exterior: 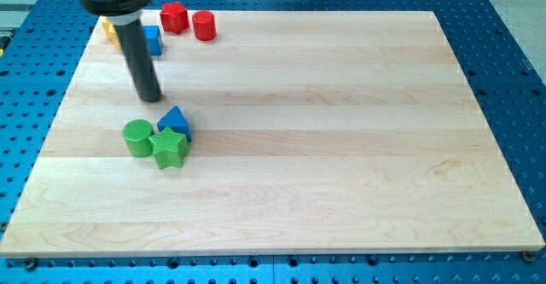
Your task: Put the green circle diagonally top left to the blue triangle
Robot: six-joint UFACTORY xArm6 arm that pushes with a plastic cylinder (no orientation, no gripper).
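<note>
The green circle lies toward the view's left on the wooden table, at about eight o'clock from the blue triangle and just beside it, with a green star-shaped block pressed against both at the triangle's six o'clock. As I judge it, the task is not yet done: the circle sits low and to the left of the triangle and needs to travel up toward ten or eleven o'clock of it. My tip rests on the table at about eleven o'clock from the triangle, near but apart from all three blocks; this arm carries no jaws, so there is nothing to open or close. To drive the circle upward the tip would probably have to come round to its six o'clock side, where the table is bare. Room is generous: the table's left edge lies well apart from the circle, and the far cluster at the view's top left, a blue block, a yellow block, a red block and a red cylinder, stands well clear.
</note>
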